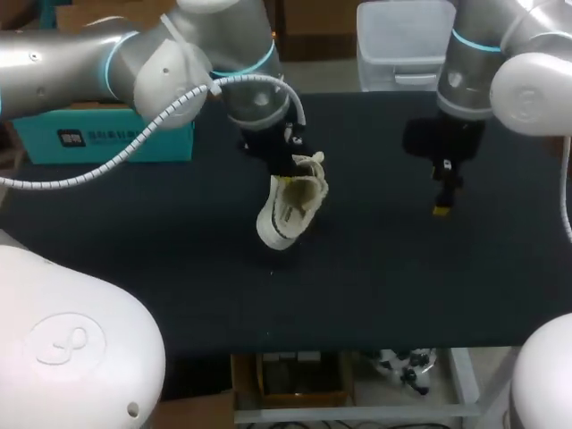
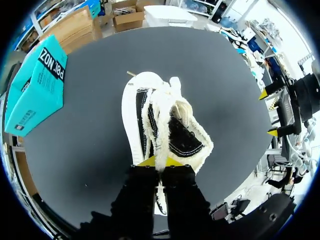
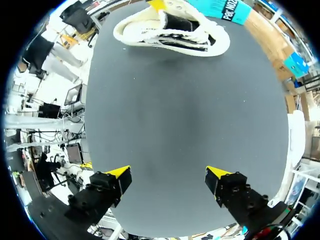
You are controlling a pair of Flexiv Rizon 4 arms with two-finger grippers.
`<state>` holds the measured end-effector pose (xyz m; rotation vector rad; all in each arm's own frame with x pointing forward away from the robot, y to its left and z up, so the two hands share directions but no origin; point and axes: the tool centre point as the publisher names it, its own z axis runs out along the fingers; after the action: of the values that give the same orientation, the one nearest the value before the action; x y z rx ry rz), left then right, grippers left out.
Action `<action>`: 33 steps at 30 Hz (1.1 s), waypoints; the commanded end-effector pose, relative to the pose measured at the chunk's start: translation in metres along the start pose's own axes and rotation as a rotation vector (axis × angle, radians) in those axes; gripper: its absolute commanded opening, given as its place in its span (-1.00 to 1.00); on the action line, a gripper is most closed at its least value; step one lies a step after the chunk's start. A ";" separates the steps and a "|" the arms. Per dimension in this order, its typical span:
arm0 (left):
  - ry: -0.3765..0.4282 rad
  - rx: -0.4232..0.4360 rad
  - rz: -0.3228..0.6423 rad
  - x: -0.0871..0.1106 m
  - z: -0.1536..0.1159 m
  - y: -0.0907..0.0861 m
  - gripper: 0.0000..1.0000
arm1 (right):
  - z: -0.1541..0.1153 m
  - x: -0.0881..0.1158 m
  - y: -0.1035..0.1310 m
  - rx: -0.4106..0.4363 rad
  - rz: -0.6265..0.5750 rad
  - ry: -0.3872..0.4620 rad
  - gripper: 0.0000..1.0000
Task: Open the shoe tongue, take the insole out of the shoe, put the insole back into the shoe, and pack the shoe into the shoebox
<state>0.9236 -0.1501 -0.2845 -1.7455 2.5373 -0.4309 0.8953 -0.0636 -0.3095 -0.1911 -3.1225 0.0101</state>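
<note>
— Dark tabletop [image 1: 375, 286] spreads under everything. What is largest above it?
— The two arms. The left arm [image 1: 107, 54] comes in from the left rear and reaches to the middle. The right arm [image 1: 500, 63] hangs over the right half.
— And the shoebox?
— The teal shoebox [image 1: 107, 138] lies at the tabletop's left rear edge, well apart from the shoe.
— Where is the shoe?
— The white shoe [image 1: 290, 210], with dark stripes, is near the middle. It is held under the left gripper [image 2: 160, 161], toe end to the rear and opening end to the front. Whether it touches the tabletop cannot be told.
— How do that gripper's fingers stand?
— Almost together, pinching a white strip at the shoe's lacing. Tongue or lace, it cannot be told.
— And the other one?
— The right gripper [image 3: 167, 177] has its fingers spread wide with nothing between them. It is over bare tabletop, well apart from the shoe.
</note>
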 end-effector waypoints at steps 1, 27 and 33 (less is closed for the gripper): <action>0.062 -0.018 0.123 -0.017 -0.039 -0.008 -1.00 | -0.009 0.011 0.006 0.015 -0.093 -0.084 1.00; 0.021 -0.099 0.924 -0.111 -0.153 -0.052 -1.00 | -0.021 0.013 0.013 0.003 -0.186 -0.102 1.00; 0.002 -0.081 0.955 -0.157 -0.179 -0.072 -1.00 | -0.021 0.013 0.013 0.003 -0.186 -0.102 1.00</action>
<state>1.0065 -0.0103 -0.1326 -0.3816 2.9786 -0.2248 0.8845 -0.0482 -0.2888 0.1034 -3.2297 0.0245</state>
